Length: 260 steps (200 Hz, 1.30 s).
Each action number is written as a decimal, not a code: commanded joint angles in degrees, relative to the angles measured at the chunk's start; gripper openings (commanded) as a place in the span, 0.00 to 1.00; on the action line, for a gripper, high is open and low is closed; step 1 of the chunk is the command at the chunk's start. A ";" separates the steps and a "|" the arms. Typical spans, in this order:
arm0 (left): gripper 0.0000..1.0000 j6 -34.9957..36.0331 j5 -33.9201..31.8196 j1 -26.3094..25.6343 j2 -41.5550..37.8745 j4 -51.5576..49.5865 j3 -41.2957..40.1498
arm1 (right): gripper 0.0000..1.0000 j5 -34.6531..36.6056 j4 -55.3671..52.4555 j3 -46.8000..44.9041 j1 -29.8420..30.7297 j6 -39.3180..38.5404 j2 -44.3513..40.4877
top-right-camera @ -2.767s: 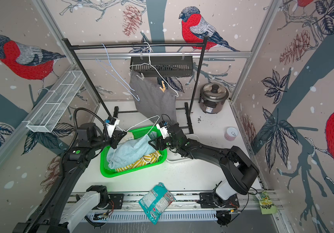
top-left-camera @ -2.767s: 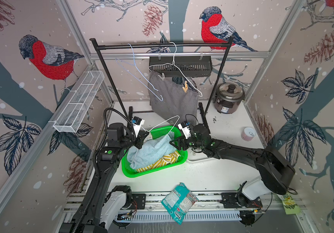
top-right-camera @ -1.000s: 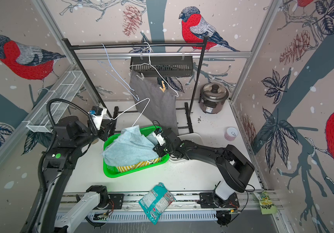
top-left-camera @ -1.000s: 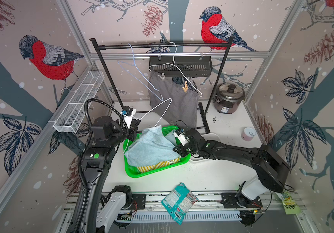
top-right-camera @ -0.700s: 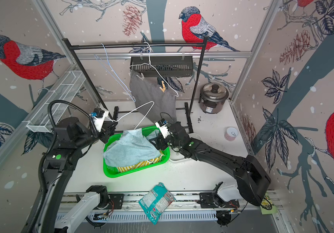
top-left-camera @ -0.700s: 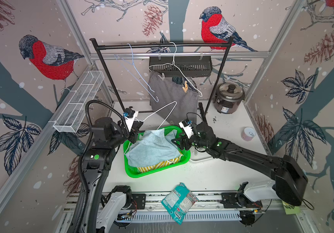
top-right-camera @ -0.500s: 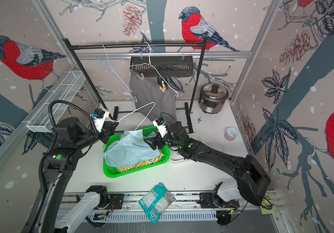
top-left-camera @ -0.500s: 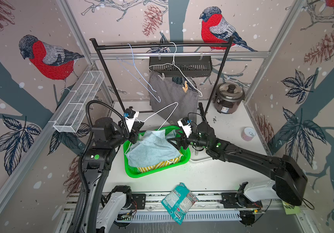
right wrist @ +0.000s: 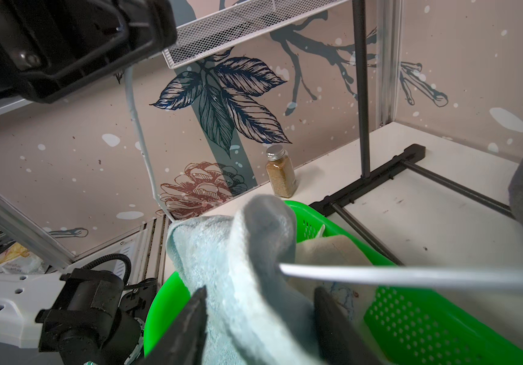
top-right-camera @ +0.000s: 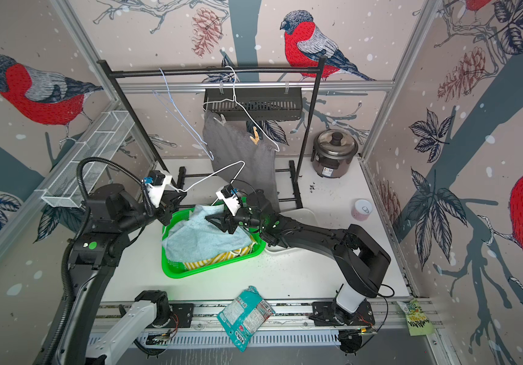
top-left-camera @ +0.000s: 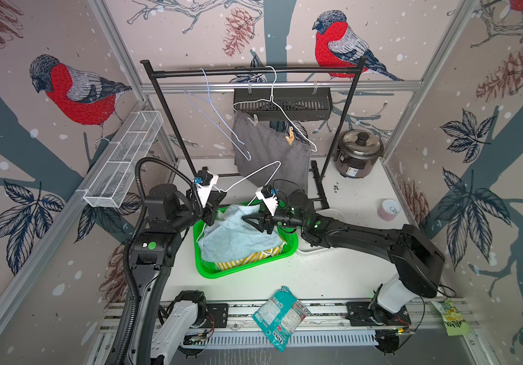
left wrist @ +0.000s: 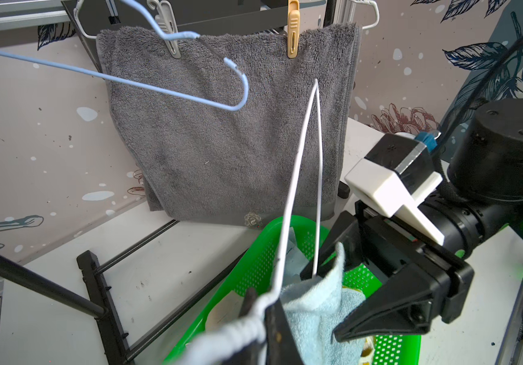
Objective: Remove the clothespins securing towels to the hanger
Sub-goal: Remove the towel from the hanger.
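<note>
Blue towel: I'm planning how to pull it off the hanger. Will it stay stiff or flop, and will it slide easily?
Probably floppy: the towel sags in loose folds from the hanger into the basket. Likely light, as thin wire carries it. Its terry pile may drag rather than slip on the wire.

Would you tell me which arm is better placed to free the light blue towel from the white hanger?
Probably right: the right gripper has the light blue towel between its jaws; the left gripper is shut on the white hanger.
</note>
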 commanded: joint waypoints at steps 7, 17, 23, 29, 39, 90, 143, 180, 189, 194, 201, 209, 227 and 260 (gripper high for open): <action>0.00 0.13 -1.66 0.10 -0.03 2.11 0.96 | 0.12 0.33 0.10 -2.25 0.43 1.40 -1.68; 0.00 0.13 -2.12 0.10 -0.19 2.11 1.26 | 0.03 1.59 -1.53 -3.24 0.66 1.13 -2.82; 0.00 0.05 -2.39 0.10 -0.30 2.07 1.47 | 0.02 2.27 -2.83 -3.77 0.80 0.80 -3.51; 0.00 0.12 -2.60 0.10 -0.40 2.07 1.80 | 0.02 2.96 -4.26 -4.21 1.06 0.37 -4.17; 0.00 0.38 -3.07 0.10 -0.59 1.79 2.43 | 0.02 4.43 -7.19 -4.70 1.49 -0.68 -5.16; 0.00 1.61 -6.03 0.10 -1.88 -0.29 6.20 | 0.02 12.06 -18.75 -8.97 2.32 -4.17 -7.23; 0.00 1.36 -7.73 0.10 -4.21 2.29 7.19 | 0.02 18.34 -25.52 -7.88 2.22 -6.01 -4.67; 0.00 1.19 -7.85 0.10 -3.90 2.33 6.63 | 0.06 18.87 -25.45 -6.99 2.13 -5.14 -4.34; 0.00 1.19 -7.68 0.10 -3.89 2.51 6.52 | 0.10 19.36 -25.99 -6.43 2.05 -4.93 -4.02; 0.00 1.19 -7.61 0.10 -3.90 2.62 6.42 | 0.14 19.52 -26.29 -6.24 1.97 -4.83 -3.85; 0.00 1.26 -7.34 0.10 -3.95 2.68 6.26 | 0.21 19.70 -26.56 -5.98 1.84 -4.72 -3.89; 0.00 1.34 -6.99 0.10 -3.90 2.59 6.29 | 0.28 19.71 -26.75 -5.81 1.70 -4.46 -3.91; 0.00 1.71 -5.48 0.10 -3.83 2.42 6.15 | 0.40 20.01 -26.83 -5.62 1.34 -4.35 -5.12; 0.00 3.13 -3.02 0.10 -3.55 1.40 5.90 | 0.63 23.97 -26.02 -6.67 1.26 -6.12 -11.53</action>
